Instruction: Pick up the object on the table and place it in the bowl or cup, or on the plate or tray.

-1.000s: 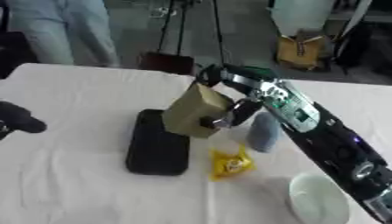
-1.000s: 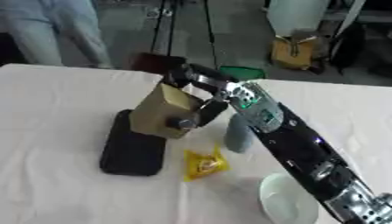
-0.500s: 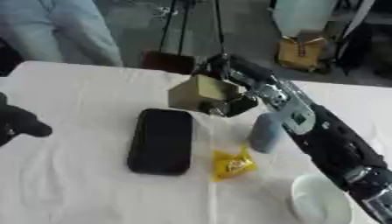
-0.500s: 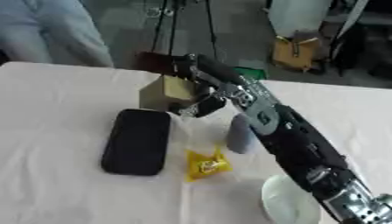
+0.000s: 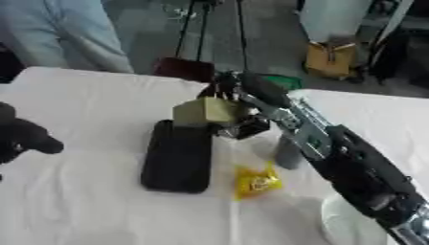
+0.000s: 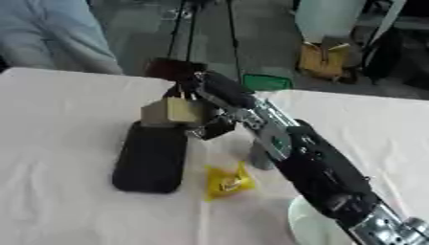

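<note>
Olive-tan box (image 5: 208, 111) is up in the robot's right hand (image 5: 239, 125), fingers curled around it from the far side and the thumb tucked underneath, so it's clearly gripped and off the table. It hangs just over the far end of the black tray (image 5: 177, 157), tilted a bit, and I can't tell if its bottom edge touches the tray or not. The right arm (image 5: 335, 158) comes in from the lower right corner and crosses most of the table diagonally, black with silver bits showing along the forearm.

Right next to the arm, partly hidden behind it, there's a grey-blue cup (image 5: 289, 154) standing upright on the white tablecloth (image 5: 84, 110). Just in front of that, near the tray's right edge but not touching it, sits a small crumpled yellow packet (image 5: 254, 181). Down in the lower right corner you can see the rim of a white bowl (image 6: 308, 228), partly covered by the arm.

The tray itself is a flat dark rounded rectangle lying lengthwise away from the robot, nothing on it as far as I can see.

The left hand (image 5: 23, 139) shows at the left edge of the left eye view, well apart from everything, just a black shape with the fingers looking curled in and nothing in them.
</note>
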